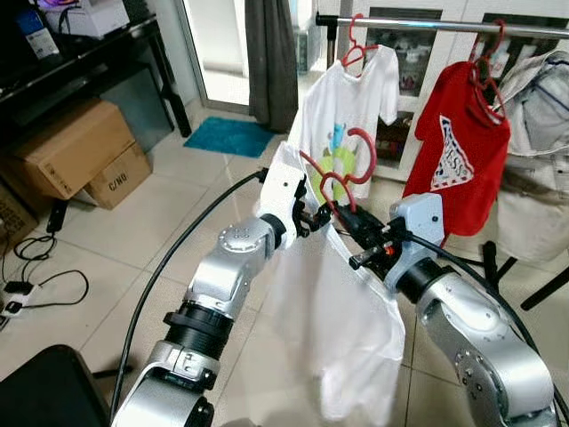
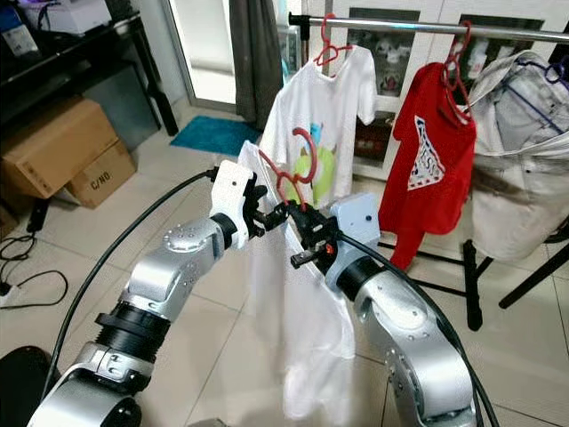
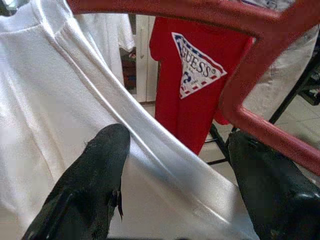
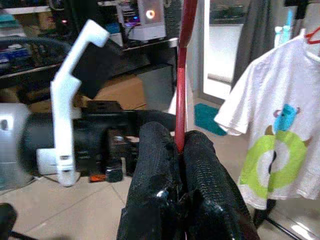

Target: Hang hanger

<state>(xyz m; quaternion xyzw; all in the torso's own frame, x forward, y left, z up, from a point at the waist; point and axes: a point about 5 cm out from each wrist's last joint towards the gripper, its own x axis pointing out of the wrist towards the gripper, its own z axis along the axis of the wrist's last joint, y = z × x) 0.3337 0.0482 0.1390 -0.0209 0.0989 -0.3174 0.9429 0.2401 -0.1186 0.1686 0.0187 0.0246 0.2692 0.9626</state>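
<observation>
While right gripper (image 4: 181,150) pinches red hanger (image 1: 342,165) (white shirt (image 1: 342,329) draped), left gripper (image 3: 175,165) gapes beside it.

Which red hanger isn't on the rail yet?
The red hanger carrying the plain white shirt, pinched in the right claw. The other two hook over the rail.

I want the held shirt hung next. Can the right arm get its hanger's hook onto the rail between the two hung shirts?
Probably yes: the right gripper pinches the red hanger, and the rail looks bare between the white shirt and red shirt, though it sits higher.
</observation>
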